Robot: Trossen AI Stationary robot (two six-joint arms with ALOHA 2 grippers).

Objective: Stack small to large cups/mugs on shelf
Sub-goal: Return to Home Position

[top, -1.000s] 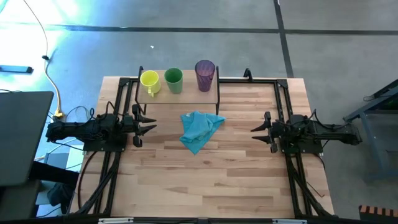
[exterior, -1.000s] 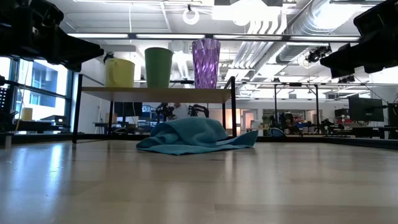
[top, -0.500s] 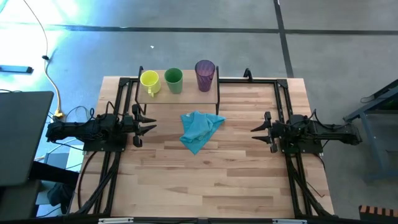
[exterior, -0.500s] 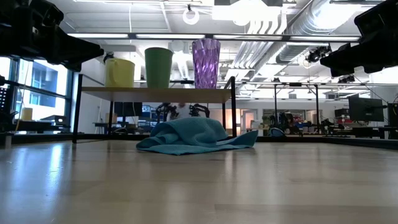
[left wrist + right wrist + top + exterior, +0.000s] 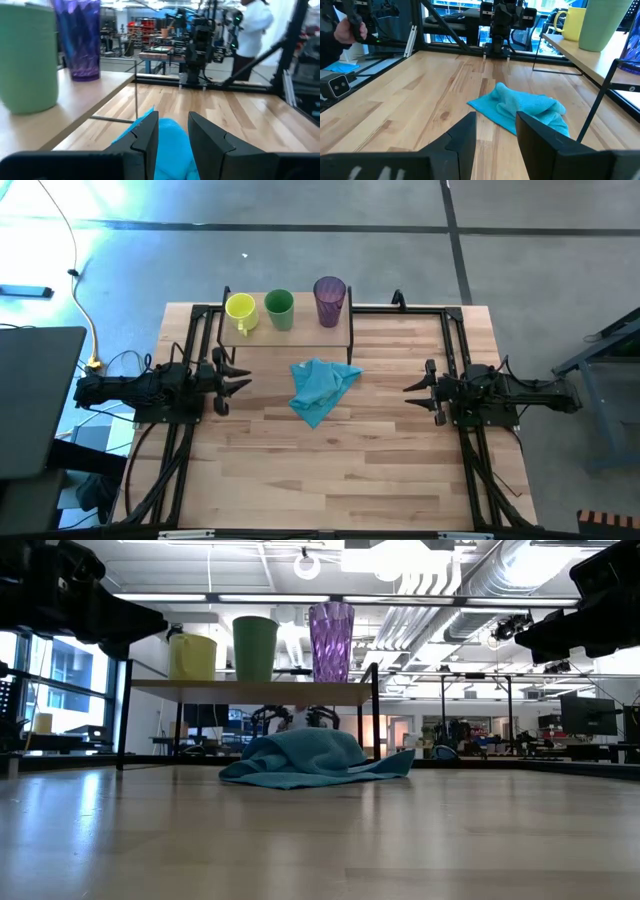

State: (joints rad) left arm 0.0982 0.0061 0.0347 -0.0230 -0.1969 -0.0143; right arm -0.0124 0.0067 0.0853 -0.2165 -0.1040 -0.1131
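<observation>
High view: the shelf (image 5: 300, 328) stands at the upper centre of the worktop (image 5: 330, 470). On it, in a row from left to right, stand the mug (image 5: 240, 308), the green cup (image 5: 279, 305) and the tumbler (image 5: 329, 295). Below the shelf, at mid-frame, lies a blue cloth (image 5: 320, 388). The left gripper (image 5: 236, 385) sits at the left edge, lower than the mug and well apart from it. The right gripper (image 5: 412, 388) sits at the right, well apart from the tumbler. Both have their fingers spread and grasp nothing.

Low view: the three vessels stand upright on the shelf board (image 5: 250, 692) at upper centre, with the cloth (image 5: 310, 760) heaped in front of and below it. The arms show as dark shapes in the top corners, off to either side of the shelf.

Left wrist view: the parted fingers (image 5: 145, 142) fill the bottom, with only the cloth showing in the gap. The green cup (image 5: 27, 55) and tumbler (image 5: 77, 37) stand at the upper left, clear of them. A person (image 5: 252, 30) stands at the upper right.

Right wrist view: the released fingers (image 5: 462, 137) frame bare worktop at the bottom. The cloth lies at centre, and the mug (image 5: 572, 22) and green cup are at the upper right, far from the fingers.
</observation>
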